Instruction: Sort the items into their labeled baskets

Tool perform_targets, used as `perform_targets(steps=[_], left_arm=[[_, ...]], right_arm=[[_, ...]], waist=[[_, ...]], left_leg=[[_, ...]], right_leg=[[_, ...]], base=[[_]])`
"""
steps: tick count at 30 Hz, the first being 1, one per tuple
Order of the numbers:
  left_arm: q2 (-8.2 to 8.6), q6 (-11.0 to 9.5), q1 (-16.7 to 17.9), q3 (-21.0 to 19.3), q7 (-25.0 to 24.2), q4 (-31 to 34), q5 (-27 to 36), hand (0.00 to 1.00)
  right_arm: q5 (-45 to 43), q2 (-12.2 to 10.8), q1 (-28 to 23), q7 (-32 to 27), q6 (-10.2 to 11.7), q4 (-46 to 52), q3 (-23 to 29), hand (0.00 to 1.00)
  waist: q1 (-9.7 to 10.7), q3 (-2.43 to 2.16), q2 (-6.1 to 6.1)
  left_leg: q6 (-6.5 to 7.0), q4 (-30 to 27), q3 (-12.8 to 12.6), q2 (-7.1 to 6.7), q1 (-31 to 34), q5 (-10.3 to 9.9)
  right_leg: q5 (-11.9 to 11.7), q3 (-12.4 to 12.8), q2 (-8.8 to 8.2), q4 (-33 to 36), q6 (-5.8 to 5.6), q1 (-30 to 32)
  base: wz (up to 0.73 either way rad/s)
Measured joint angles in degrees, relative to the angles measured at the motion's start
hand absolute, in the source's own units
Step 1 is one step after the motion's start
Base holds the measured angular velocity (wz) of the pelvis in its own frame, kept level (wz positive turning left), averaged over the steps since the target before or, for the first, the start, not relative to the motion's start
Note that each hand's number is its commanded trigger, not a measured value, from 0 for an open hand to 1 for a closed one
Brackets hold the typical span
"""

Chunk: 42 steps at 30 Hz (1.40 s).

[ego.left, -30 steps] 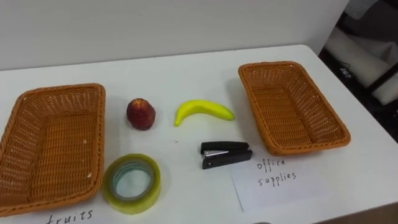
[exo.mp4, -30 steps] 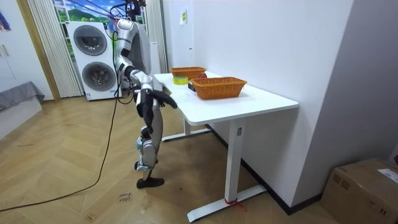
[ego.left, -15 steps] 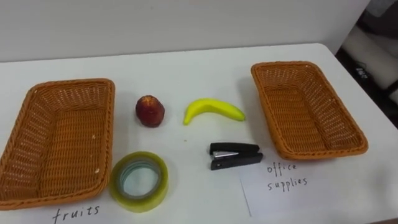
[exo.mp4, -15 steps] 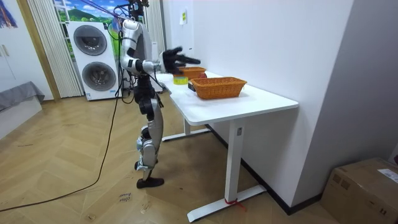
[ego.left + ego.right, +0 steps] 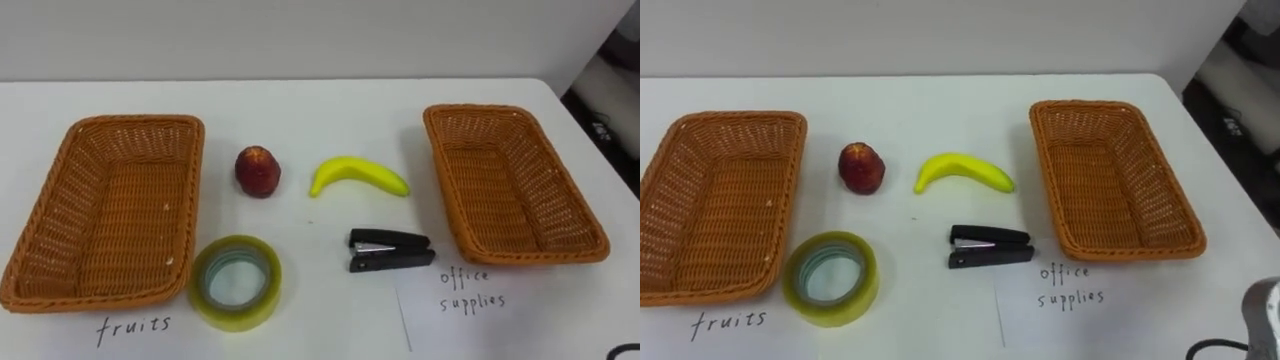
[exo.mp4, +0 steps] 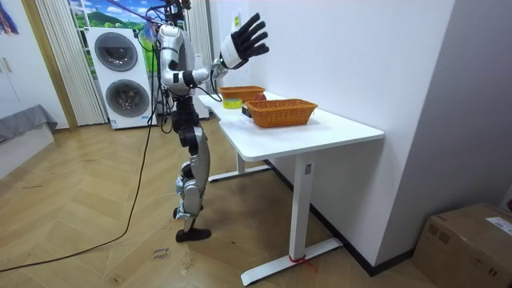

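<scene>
The robot stands at the long side of a white table (image 5: 320,110) with its right hand (image 6: 242,42) lifted to about shoulder height, fingers spread wide and holding nothing, well apart from everything on the tabletop. Below it, nothing is sorted yet. The left basket (image 5: 130,122) and the right basket (image 5: 480,108) both stand empty at either side. Between them lie a red apple (image 5: 258,171) and a banana (image 5: 358,176) side by side without touching. Nearer the robot are a roll of tape (image 5: 240,315) lying flat just beside the left basket, and a black stapler (image 5: 390,251) under the banana. A paper sheet (image 5: 470,325) with a handwritten label lies in front of the right basket.
</scene>
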<state>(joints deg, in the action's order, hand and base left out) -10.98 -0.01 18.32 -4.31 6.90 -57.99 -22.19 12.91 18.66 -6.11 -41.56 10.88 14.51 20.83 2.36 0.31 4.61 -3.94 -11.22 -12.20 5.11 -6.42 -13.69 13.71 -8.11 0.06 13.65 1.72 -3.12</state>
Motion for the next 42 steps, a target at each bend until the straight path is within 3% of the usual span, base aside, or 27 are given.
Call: perform_targets(steps=[7, 14, 18, 23, 29, 33, 42], left_arm=[[-0.11, 0.3, 0.0, 0.0, -1.4, -0.1, 0.1, 0.00], [-0.63, 0.5, 0.1, 0.1, -3.1, -0.3, -1.1, 0.00], [-0.81, 0.9, 0.1, 0.9, -3.7, 0.1, -1.2, 0.00], [-1.18, 1.3, 0.2, 1.3, -4.2, 1.8, -2.9, 0.00], [-1.33, 1.3, -0.5, 1.4, -4.9, 1.8, -3.8, 0.00], [-1.46, 1.3, -1.2, 1.4, -5.9, 1.9, -3.7, 0.00], [-1.88, 1.3, -2.4, 1.4, -8.4, 1.7, -3.8, 0.00]], right_arm=[[-9.3, 0.1, 2.3, 6.1, 0.0, 2.7, -4.9, 0.00], [-12.7, 0.3, 2.9, 14.3, -0.6, 2.7, -10.3, 0.00], [-13.6, 1.3, 2.9, 19.3, -1.0, 2.6, -13.1, 0.00], [-14.4, 1.6, 2.8, 23.0, -1.0, 2.5, -13.1, 0.00], [-19.6, 1.6, 2.7, 29.1, -1.1, -0.1, -15.3, 0.00], [-20.5, 1.6, 2.4, 35.1, -3.0, -1.7, -16.0, 0.00], [-20.4, 1.7, 2.4, 43.7, -4.7, -4.7, -17.2, 0.00]], waist=[[-0.9, -0.09, -0.49], [-1.8, 0.21, 0.27], [-1.8, 0.01, 0.58], [-1.6, -0.40, 0.95], [-1.4, -0.34, 0.89], [-1.8, -0.31, 0.84], [-2.7, -0.30, 0.83]], left_leg=[[0.00, 0.0, 0.6, 0.05, -0.1, 0.0], [-0.01, -0.1, 1.4, 0.08, -0.8, 0.0], [0.02, -0.4, 1.4, 0.03, -0.6, 0.0], [0.09, -0.4, 2.0, 0.08, -0.4, 0.1], [0.09, -0.4, 2.1, 0.11, -1.0, 0.1], [0.09, -0.4, 2.1, 0.10, -1.0, 0.1], [0.09, -0.5, 2.1, 0.11, -0.8, 0.1]], right_leg=[[0.0, -0.5, 0.02, 0.0, 0.03, -0.8], [0.0, -1.5, -0.05, -0.1, 0.03, -1.6], [-0.1, -1.8, -0.12, -0.6, 0.08, -1.8], [-0.3, -2.5, -0.10, -1.0, 0.15, -2.2], [-0.3, -2.8, -0.08, -1.0, 0.13, -2.9], [-0.3, -2.8, -0.11, -1.0, 0.14, -2.9], [-0.3, -2.8, -0.13, -1.0, 0.15, -2.8]], base=[[0.03], [0.06], [0.01], [0.07], [0.02], [0.00], [0.00]])
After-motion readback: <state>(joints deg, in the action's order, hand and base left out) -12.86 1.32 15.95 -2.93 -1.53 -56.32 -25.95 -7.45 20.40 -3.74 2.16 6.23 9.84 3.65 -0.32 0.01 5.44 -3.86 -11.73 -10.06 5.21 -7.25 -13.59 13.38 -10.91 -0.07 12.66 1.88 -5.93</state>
